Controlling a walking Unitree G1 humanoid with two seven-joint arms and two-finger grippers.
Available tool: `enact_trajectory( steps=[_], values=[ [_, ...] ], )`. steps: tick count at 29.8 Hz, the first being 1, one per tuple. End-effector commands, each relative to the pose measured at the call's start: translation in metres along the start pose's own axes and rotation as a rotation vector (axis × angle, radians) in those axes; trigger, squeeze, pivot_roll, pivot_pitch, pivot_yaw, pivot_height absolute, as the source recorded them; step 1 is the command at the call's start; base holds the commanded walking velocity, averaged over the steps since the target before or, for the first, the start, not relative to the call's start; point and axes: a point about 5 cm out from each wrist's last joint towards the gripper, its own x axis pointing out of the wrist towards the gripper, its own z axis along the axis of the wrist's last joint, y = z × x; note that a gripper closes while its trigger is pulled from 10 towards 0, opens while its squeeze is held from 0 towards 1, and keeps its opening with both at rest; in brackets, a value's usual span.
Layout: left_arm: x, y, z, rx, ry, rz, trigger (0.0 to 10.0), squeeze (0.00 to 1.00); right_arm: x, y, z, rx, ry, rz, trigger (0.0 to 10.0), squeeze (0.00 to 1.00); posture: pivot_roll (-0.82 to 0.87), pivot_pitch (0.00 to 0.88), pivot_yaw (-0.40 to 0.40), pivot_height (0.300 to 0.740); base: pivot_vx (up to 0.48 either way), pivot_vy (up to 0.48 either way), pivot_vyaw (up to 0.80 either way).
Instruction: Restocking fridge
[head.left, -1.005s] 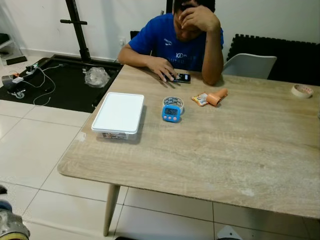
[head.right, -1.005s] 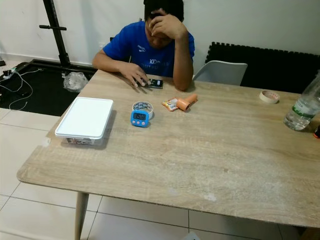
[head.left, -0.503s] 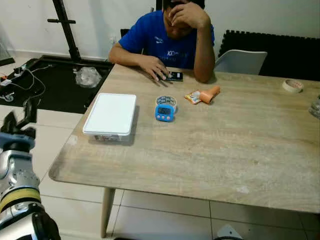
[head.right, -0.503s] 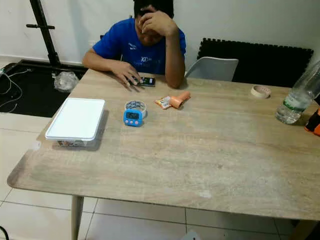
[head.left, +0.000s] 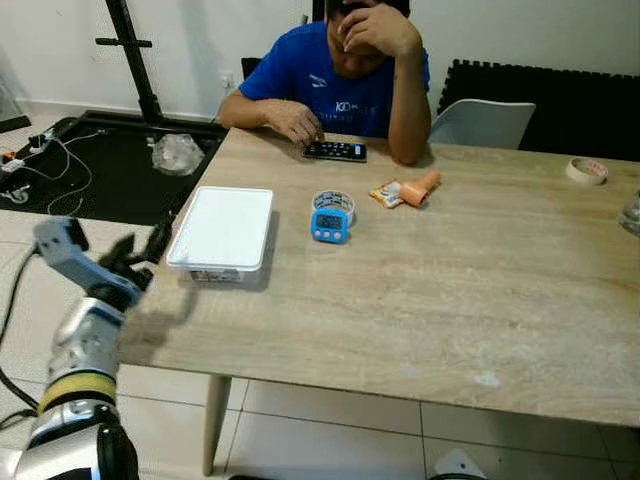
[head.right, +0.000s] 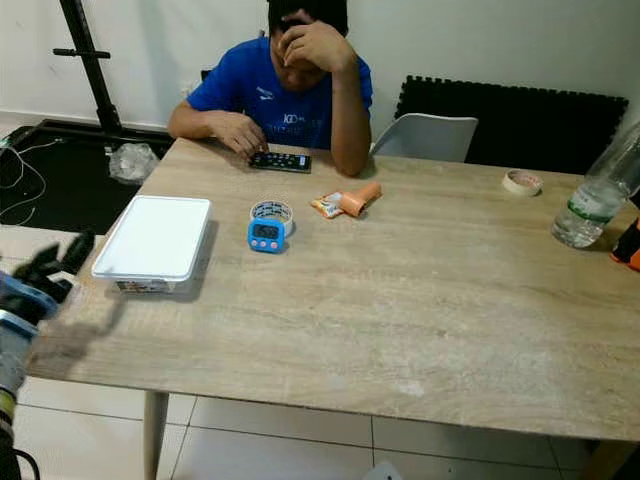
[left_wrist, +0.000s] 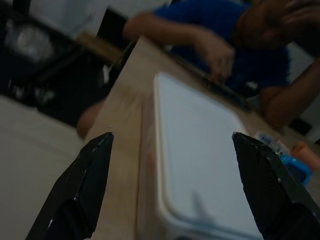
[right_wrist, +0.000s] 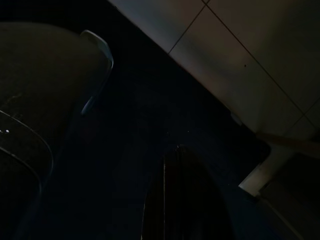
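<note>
Left wrist view: left gripper (left_wrist: 170, 185) spread wide, fingers apart on either side of the white lidded box (head.left: 222, 227), not touching it, box flat near the table (head.left: 420, 310) corner; right gripper idle, its finger state indiscernible.

Home dining room; wooden table (head.left: 420, 290), tiled floor (head.left: 40, 300), chair (head.left: 480, 122)

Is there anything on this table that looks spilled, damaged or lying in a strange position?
Nothing looks spilled or broken. The white lidded box sits flat near the table's left edge, with its lid on. The blue timer stands upright, and the small orange item lies on its side. The left tool is open, short of the box.
</note>
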Motion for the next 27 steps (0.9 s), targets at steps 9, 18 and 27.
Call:
enact_trajectory(
  steps=[9, 18, 27],
  values=[
    [0.014, -0.036, -0.049, -0.118, 0.158, -0.117, 10.0, 0.00, -0.002, 0.006, -0.021, 0.018, 0.055, 0.011, 10.0, 0.00, 0.03, 0.066, -0.028, 0.740, 0.000, 0.000, 0.00],
    [0.018, -0.041, -0.058, -0.155, 0.183, -0.073, 0.0, 0.00, -0.004, 0.003, -0.028, 0.026, 0.074, 0.001, 10.0, 0.00, 0.02, 0.067, -0.025, 0.740, 0.000, 0.000, 0.00],
    [0.015, -0.036, -0.059, -0.206, 0.174, -0.037, 0.0, 0.00, -0.004, 0.002, -0.028, 0.024, 0.072, 0.001, 10.0, 0.00, 0.03, 0.065, -0.027, 0.740, 0.000, 0.000, 0.00]
  ],
)
